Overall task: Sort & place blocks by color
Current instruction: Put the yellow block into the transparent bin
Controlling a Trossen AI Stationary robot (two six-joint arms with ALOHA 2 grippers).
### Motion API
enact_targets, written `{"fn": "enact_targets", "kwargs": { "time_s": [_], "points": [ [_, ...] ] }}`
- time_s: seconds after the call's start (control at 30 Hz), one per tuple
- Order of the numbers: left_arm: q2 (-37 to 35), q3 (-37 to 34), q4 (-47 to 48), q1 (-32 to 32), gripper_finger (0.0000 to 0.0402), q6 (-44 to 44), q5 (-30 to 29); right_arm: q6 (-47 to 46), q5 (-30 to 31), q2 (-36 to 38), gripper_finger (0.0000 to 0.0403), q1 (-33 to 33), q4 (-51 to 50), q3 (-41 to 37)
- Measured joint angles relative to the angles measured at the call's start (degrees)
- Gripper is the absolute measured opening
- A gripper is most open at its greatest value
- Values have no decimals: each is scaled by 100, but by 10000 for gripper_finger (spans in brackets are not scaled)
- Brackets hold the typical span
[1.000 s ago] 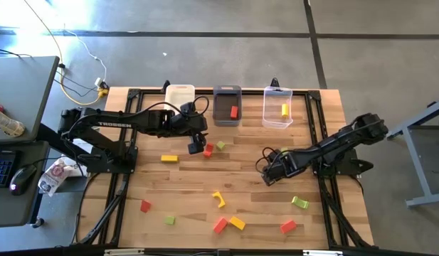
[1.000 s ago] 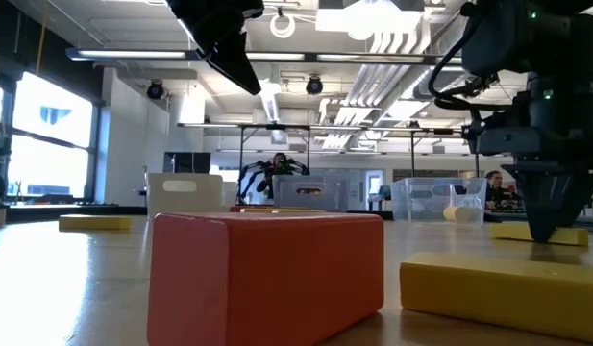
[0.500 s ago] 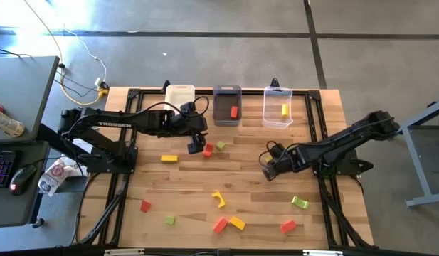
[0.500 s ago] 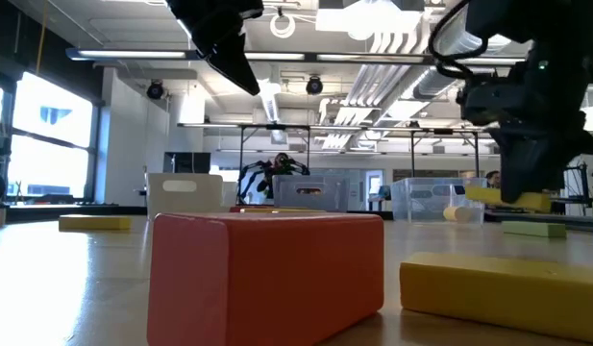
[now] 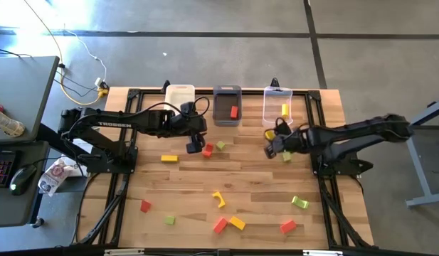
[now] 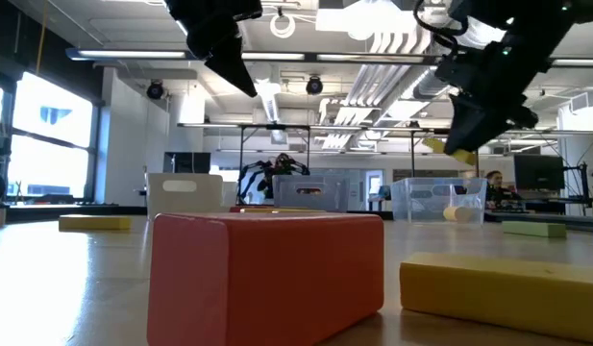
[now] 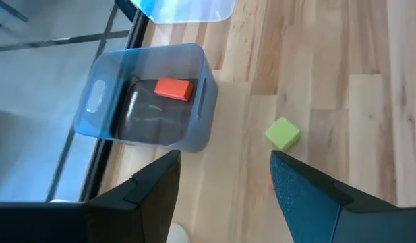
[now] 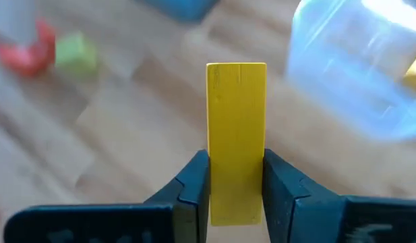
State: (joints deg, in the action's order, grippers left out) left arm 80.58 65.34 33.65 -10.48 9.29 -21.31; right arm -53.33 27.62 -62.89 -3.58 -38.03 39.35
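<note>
Now I have the yellow bar (image 8: pixel 236 138) pinched lengthwise in the right gripper (image 8: pixel 236 185), lifted clear of the table (image 5: pixel 226 178) just beside the clear bin (image 5: pixel 277 107), where 1 yellow block (image 5: pixel 284 109) already lies, so yellows go there. A second ago this gripper sat lower, mid-table; it has since risen and swung binward. The left gripper (image 7: pixel 224 182) hangs wide and empty near the dark grey bin (image 7: pixel 143 101) and has not moved.
</note>
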Motion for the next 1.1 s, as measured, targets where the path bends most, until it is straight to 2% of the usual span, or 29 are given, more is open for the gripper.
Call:
{"fn": "enact_targets", "kwargs": {
  "time_s": [0.13,0.4,0.73,0.87,1.1],
  "points": [
    [0,0,97,0,216,37,-73,688,377,184,73,417,388,0],
    [-1,0,761,1,216,-263,-48,2066,390,222,73,1239,1564,0],
    [-2,0,661,2,216,-464,535,3611,494,220,73,2136,2857,1],
    [-1,0,520,2,216,-724,744,3901,652,218,73,2477,2967,2],
    [0,0,505,2,216,-1598,740,4036,619,50,73,3012,2841,7]
  ]
}}
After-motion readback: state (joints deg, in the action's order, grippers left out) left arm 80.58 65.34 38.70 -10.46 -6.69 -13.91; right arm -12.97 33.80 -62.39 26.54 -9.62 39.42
